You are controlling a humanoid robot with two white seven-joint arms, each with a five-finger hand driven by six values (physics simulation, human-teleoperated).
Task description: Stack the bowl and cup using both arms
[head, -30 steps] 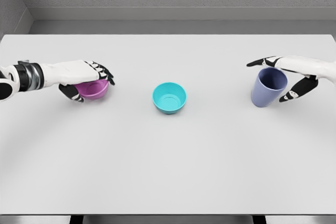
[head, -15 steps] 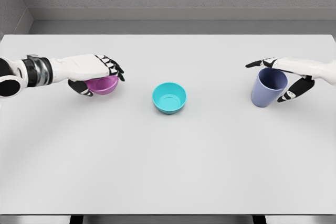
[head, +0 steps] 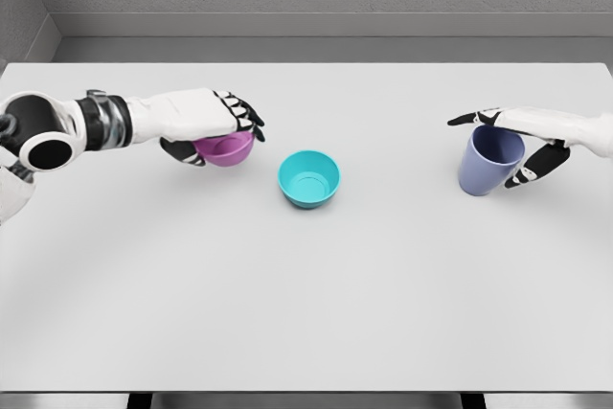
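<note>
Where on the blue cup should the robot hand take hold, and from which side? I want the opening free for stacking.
Probably the side wall of the blue cup, approached from the right. It stands upright with its mouth open on top and shows no handle. The right robot hand is already there, fingers around the rim and wall, with clear table on that side.

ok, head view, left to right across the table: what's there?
left hand gripping the purple bowl → teal bowl → blue cup, with the right hand around it.
</note>
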